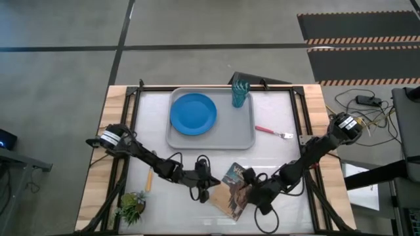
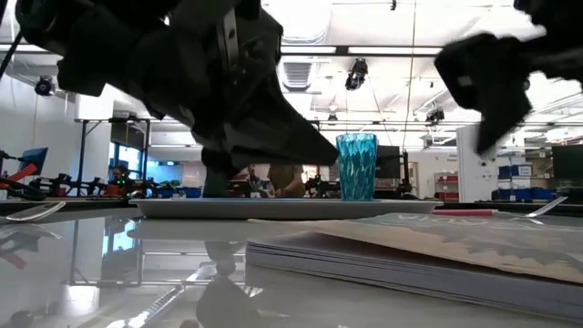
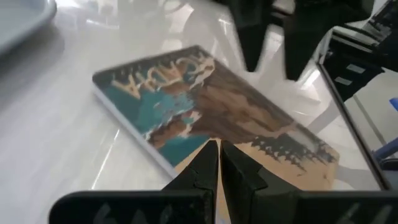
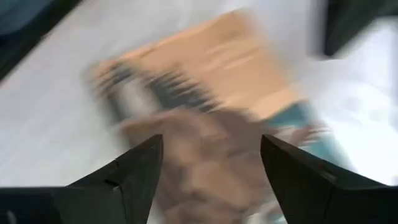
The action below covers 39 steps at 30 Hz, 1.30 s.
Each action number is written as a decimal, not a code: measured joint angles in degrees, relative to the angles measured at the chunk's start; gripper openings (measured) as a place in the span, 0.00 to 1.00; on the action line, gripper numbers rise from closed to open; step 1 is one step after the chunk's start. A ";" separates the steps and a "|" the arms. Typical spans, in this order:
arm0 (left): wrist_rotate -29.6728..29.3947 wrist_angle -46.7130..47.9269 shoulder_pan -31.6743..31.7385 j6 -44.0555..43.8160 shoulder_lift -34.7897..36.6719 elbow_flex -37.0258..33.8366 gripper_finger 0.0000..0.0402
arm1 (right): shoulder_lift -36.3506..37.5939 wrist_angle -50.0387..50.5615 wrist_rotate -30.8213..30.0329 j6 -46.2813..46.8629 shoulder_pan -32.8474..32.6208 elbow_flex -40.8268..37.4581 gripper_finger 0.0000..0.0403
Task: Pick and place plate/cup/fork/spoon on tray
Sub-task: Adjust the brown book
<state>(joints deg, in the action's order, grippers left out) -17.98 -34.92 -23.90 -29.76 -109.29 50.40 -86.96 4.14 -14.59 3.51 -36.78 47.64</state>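
Already your plate [image 1: 193, 113] and cup [image 1: 239, 94] sat on the tray [image 1: 210, 141]; your left gripper [image 3: 217, 163] was pinched shut and empty, and your right gripper [image 4: 211, 167] was wide open, holding nothing, over the book [image 1: 235, 191], with the fork [image 1: 273, 132] waiting.

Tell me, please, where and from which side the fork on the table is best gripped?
Grip the fork at mid-handle, from straight above, fingers across its narrow width. It lies flat on the table, just right of the tray, so a side approach probably gives little purchase.
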 joint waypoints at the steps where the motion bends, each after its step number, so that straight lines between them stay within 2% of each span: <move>1: 0.02 0.00 0.00 0.92 0.74 -0.09 0.00 | 0.04 -1.28 -2.40 0.92 0.59 0.00 0.62; 7: -0.04 2.04 0.00 7.80 7.24 -0.38 0.00 | -2.92 -3.54 0.33 2.77 7.80 1.66 0.40; 11: -1.44 10.27 0.00 9.36 13.93 -0.57 0.00 | -6.50 -3.67 2.81 0.92 12.76 5.10 0.21; 15: -6.46 18.33 -0.20 9.40 20.61 -1.31 0.00 | -10.70 -3.70 3.06 -1.16 15.74 9.87 0.05; 20: -11.65 24.48 -0.22 9.99 26.86 -1.39 0.00 | -17.23 -3.31 6.68 -3.41 17.18 16.68 0.03; 26: -12.22 25.21 -0.37 13.71 29.66 -1.54 0.00 | -24.70 1.90 10.53 -4.91 17.32 23.15 0.03; 32: -12.15 25.53 -0.37 13.57 29.81 -1.63 0.00 | -26.84 12.35 12.56 -4.85 17.34 27.10 0.03; 35: -12.15 28.82 -0.37 8.80 29.83 -1.79 0.00 | -25.73 18.80 16.14 -4.40 17.45 27.10 0.03; 39: -12.20 37.36 -0.37 -2.19 29.83 -1.83 0.00 | -23.36 28.36 18.88 -4.22 17.38 26.95 0.03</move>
<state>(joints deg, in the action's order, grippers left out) -30.17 2.44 -24.27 -31.95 -79.46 48.58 -110.31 32.50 4.29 -0.71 -19.40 74.59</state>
